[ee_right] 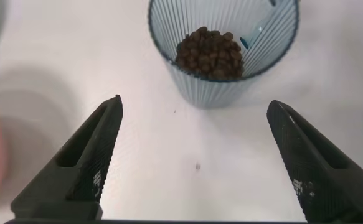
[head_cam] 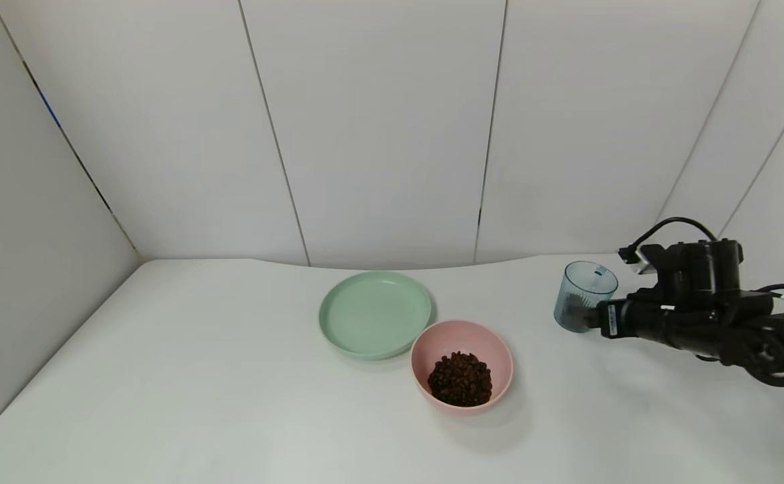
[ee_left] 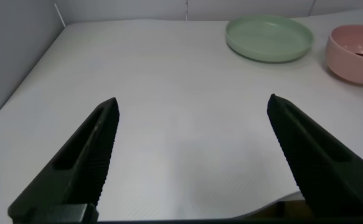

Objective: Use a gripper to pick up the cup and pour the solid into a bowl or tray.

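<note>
Surface: white bench walled by pale panels with thin seams behind and to both sides.
Near edge: bare bench along the front; the widest open stretch lies toward the left edge and near-left corner.
Left gripper: seen only in its own wrist view, over the near-left part of the bench, jaws spread wide with nothing between them.
Pink bowl: nearest thing, around the bench's middle; a heap of dark brown solid lies in it.
Green plate: just behind and left of the bowl, rims nearly touching, nothing on it.
Right gripper: near the right edge, level with the cup, jaws spread wide and gripping nothing; the fingers stop short of the cup.
Cup: upright toward the far-right corner, just beyond the right gripper's tips; the right wrist view shows more brown pieces in its bottom.
Writing: small white labels on the right arm and finger tips, too small to read.
Clearance: bare bench between cup and bowl; nothing stands in that gap.
</note>
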Tool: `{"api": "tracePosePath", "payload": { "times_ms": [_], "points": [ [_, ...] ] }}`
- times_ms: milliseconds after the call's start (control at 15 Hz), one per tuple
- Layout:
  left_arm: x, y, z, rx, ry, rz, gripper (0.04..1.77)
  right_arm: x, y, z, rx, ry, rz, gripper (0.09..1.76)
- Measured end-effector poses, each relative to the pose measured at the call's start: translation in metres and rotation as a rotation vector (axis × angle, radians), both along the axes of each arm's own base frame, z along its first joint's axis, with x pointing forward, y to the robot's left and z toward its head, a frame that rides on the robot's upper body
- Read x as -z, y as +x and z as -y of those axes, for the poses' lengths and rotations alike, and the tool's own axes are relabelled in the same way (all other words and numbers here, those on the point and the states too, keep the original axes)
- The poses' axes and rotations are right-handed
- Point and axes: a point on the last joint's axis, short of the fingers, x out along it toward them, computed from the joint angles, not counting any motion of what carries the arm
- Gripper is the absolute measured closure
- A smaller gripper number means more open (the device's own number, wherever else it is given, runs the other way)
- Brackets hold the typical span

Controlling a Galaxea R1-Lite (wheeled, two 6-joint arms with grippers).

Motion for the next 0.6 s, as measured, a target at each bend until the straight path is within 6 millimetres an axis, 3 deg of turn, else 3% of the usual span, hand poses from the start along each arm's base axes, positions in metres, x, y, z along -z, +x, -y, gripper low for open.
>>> {"api": "tracePosePath", "payload": {
  "times_ms": [333, 600],
  "points": [
    [0.000, 0.000, 0.000, 0.000, 0.000, 0.000, 0.09, -0.069, -0.062, 0.002, -0.040, 0.001, 0.006, 0.15],
    [0.000, 0.000, 0.000, 0.000, 0.000, 0.000, 0.09, -0.106, -0.115, 0.003, -0.065, -0.003, 0.038, 0.15]
  ]
}}
